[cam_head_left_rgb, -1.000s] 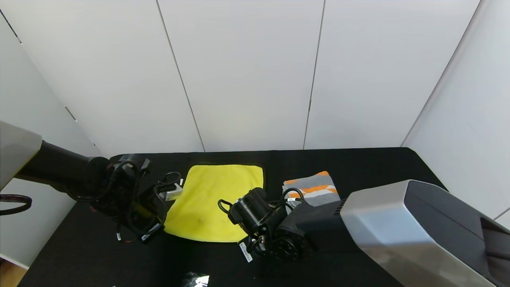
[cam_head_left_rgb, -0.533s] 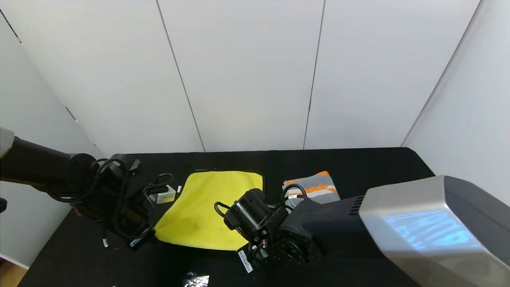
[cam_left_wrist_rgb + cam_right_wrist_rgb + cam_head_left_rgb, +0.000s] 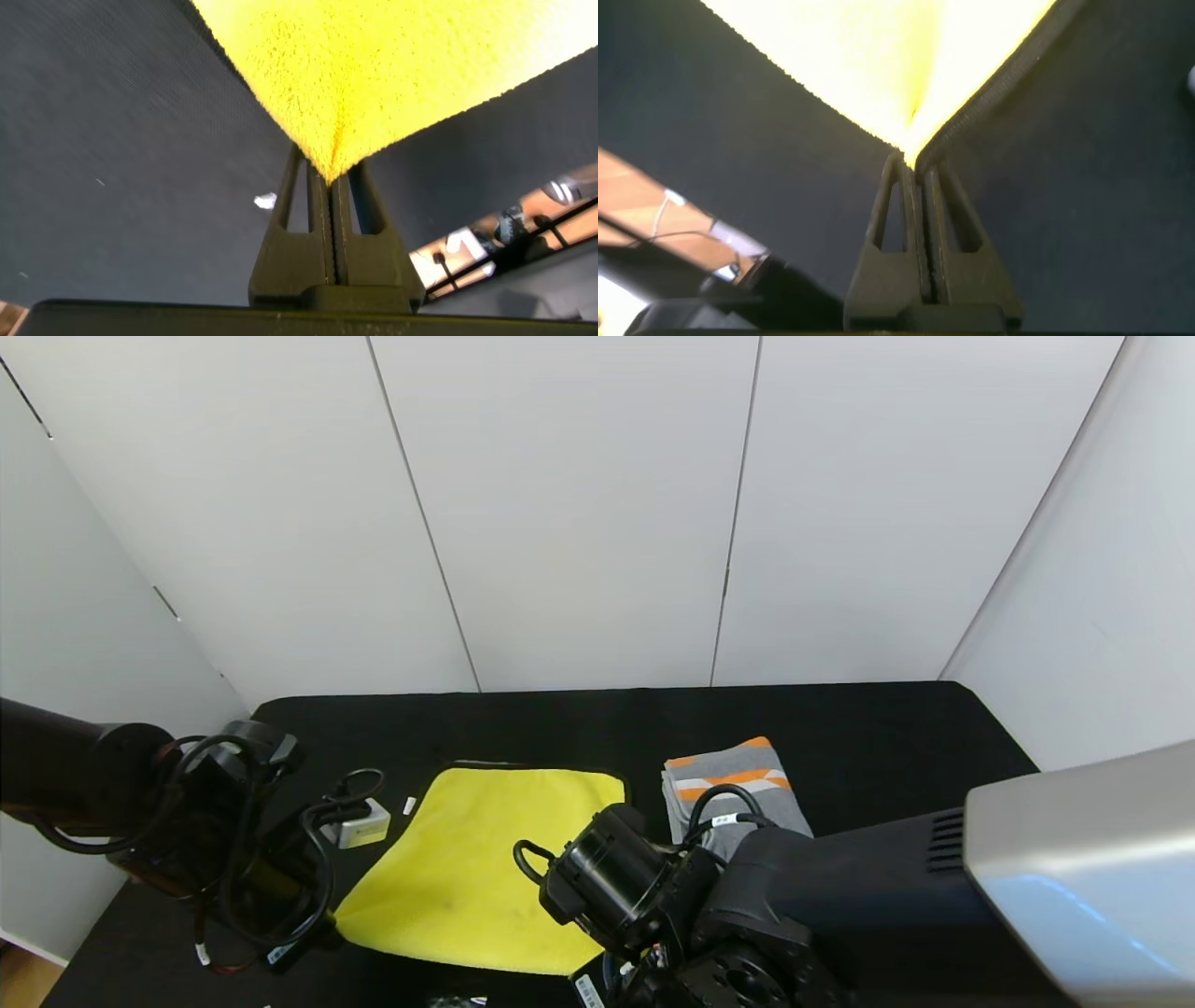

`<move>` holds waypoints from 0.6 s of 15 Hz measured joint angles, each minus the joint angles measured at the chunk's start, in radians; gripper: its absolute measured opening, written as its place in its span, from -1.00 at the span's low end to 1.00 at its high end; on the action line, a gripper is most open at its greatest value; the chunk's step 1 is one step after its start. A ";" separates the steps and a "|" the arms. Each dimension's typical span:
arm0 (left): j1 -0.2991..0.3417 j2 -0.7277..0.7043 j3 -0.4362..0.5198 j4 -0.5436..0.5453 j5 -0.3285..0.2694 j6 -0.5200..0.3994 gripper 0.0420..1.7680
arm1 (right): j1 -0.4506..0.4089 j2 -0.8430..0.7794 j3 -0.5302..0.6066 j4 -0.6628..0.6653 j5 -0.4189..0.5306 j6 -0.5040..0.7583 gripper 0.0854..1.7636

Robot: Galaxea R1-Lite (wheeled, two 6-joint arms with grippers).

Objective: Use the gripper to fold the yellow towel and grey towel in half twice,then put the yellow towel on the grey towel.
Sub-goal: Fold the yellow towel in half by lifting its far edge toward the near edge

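The yellow towel lies spread on the black table, with black trim along its far edge. My left gripper is shut on its near left corner, low at the table's left front. My right gripper is shut on its near right corner; in the head view that corner is hidden behind the right wrist. The grey towel with orange-and-white bands lies folded to the right of the yellow one, partly hidden by the right arm.
A small white box with a cable sits on my left wrist, left of the yellow towel, by a tiny white tag. White wall panels stand behind and to both sides. The table's front edge is near both grippers.
Both grippers have pulled the yellow towel toward the front edge of the table; its far edge has slid nearer. The grey towel has not moved.
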 joint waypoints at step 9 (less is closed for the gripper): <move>0.007 -0.100 0.067 -0.002 -0.049 -0.013 -0.92 | 0.017 -0.067 0.018 -0.013 -0.003 0.022 -0.94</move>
